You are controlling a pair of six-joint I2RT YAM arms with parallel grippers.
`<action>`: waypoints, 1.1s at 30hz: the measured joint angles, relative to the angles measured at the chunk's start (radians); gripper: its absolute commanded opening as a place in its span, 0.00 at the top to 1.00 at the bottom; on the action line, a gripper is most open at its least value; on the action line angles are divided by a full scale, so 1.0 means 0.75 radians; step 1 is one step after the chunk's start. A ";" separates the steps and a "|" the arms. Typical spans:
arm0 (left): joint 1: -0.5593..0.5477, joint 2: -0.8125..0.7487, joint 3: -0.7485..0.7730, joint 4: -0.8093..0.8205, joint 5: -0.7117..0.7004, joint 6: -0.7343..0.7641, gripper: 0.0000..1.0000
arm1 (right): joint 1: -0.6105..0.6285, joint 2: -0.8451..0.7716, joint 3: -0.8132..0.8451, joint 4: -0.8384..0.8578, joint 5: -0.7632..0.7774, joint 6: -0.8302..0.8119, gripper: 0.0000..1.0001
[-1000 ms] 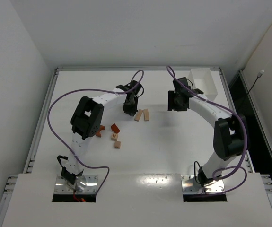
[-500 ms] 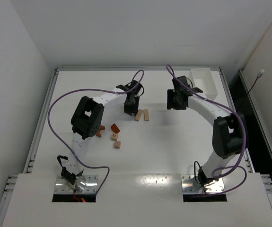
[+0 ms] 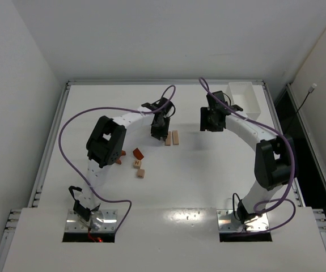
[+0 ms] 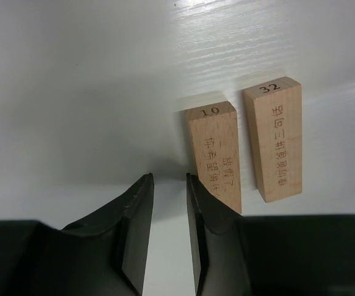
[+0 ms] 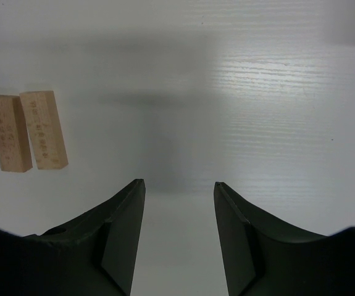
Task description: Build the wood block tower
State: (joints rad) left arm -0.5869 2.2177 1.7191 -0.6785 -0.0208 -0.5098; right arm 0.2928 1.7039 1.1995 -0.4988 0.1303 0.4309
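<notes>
Plank 10 [image 4: 214,154] and plank 32 [image 4: 279,139], 2 of the wood blocks, lie flat side by side on the table [image 3: 208,170], just beside the left gripper [image 4: 168,180], whose jaws stand a narrow slit apart, gripping nothing. The right gripper [image 5: 179,185] hovers nearby, jaws moderately apart and empty. A reddish wedge [image 3: 138,153] and tan cubes [image 3: 136,164] lie loose nearer the bases, unstacked.

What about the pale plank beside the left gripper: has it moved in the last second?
Yes. The left plank swung from tilted to nearly parallel with the right plank, which kept its place, and lies closer to it.
</notes>
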 measured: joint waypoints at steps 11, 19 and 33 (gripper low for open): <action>-0.007 0.002 0.001 -0.001 0.003 -0.001 0.75 | 0.000 0.000 0.000 0.002 -0.006 0.000 0.54; -0.012 0.030 0.049 -0.018 0.004 0.001 0.75 | 0.000 0.000 0.000 0.003 -0.016 0.000 0.54; -0.013 0.041 0.067 -0.019 0.015 0.002 0.75 | 0.000 0.000 -0.001 0.004 -0.024 0.001 0.54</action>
State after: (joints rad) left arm -0.5964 2.2482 1.7695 -0.6926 -0.0097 -0.5087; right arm 0.2928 1.7039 1.1992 -0.4957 0.1120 0.4313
